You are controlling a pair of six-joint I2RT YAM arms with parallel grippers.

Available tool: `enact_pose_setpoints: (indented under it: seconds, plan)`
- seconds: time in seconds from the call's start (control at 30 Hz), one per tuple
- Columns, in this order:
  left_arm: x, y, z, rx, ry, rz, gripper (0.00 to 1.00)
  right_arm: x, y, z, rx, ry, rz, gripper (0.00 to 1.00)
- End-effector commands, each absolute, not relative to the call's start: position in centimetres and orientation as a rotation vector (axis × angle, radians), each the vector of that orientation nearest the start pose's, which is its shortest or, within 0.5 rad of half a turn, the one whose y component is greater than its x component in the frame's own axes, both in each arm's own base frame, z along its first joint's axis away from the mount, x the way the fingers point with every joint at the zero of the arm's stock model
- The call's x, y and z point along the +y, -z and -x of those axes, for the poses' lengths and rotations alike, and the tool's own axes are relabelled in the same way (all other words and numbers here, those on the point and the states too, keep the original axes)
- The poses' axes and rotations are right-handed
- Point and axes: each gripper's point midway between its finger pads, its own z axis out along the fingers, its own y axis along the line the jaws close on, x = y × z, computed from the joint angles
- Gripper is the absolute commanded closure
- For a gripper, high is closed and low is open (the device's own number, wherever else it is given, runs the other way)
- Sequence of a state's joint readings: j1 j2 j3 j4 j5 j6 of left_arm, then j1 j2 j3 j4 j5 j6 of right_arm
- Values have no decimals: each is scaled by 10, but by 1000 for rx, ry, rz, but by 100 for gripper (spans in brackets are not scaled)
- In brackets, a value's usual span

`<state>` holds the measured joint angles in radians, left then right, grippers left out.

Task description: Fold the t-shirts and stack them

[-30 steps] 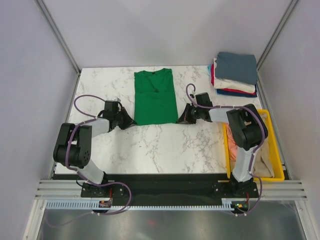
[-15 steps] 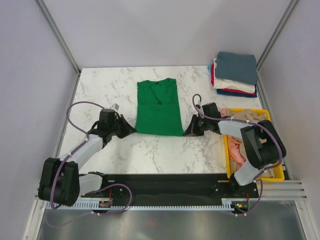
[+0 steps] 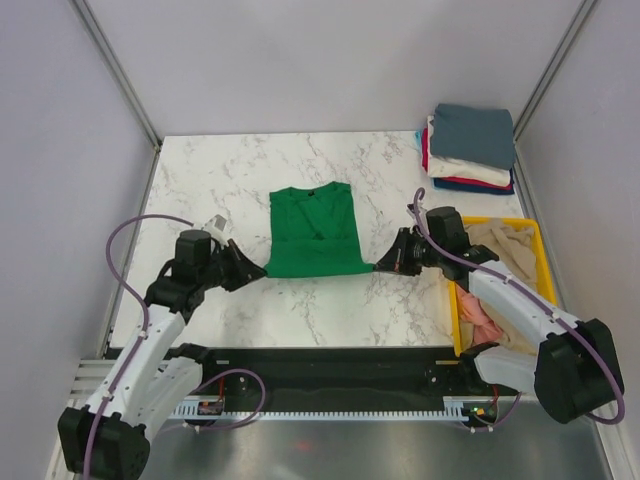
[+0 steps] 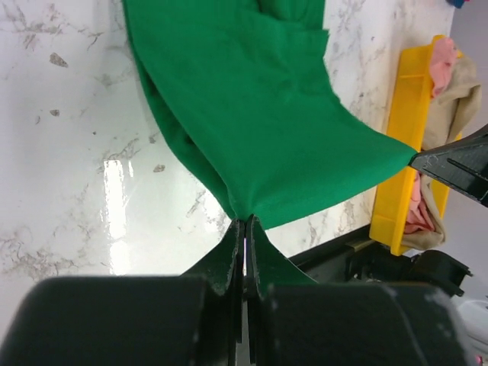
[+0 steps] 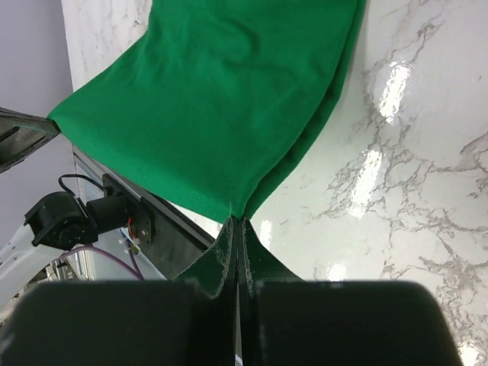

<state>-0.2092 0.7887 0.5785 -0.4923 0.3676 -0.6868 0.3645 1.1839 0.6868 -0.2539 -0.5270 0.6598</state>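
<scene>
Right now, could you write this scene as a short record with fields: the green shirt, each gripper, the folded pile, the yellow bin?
garment in work: bright green cotton t-shirt, folded to a narrow strip, collar end on the white marble table, hem stretched between the grippers
left gripper: shut on the near left hem corner
right gripper: shut on the near right hem corner
finished pile: folded t-shirts, far right corner, slate blue on top
yellow plastic bin: near right, holds beige and pink garments
</scene>
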Motion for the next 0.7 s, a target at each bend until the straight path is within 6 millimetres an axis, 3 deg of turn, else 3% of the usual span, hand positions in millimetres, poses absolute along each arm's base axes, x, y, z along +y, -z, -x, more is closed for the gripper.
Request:
enact_pose_setpoints:
  seconds: [0.0,0.17,0.33,0.37,0.43,0.47,0.57,0.67]
  plan:
    - [-132,-167,-216,2334,847,326,98,209,-155,-243,2435,-1088,-81,100]
    - [-124,-170,-239,2353,730,299,98,213,-178,-270,2396,-1041,-47,100]
    - [-121,-182,-274,2348,657,289,98,217,-171,-299,2417,-971,-29,100]
    - [-121,-186,-280,2337,653,285,98,219,-180,-308,2396,-968,-19,100]
    - [-120,-190,-296,2331,625,289,98,222,-174,-320,2413,-952,-16,100]
    - [-120,-198,-305,2310,621,289,98,223,-181,-329,2396,-940,-9,100]
    - [-120,-196,-322,2322,610,295,98,224,-173,-345,2415,-919,-19,100]
    - [-121,-200,-345,2316,613,302,98,227,-181,-370,2394,-911,-22,100]
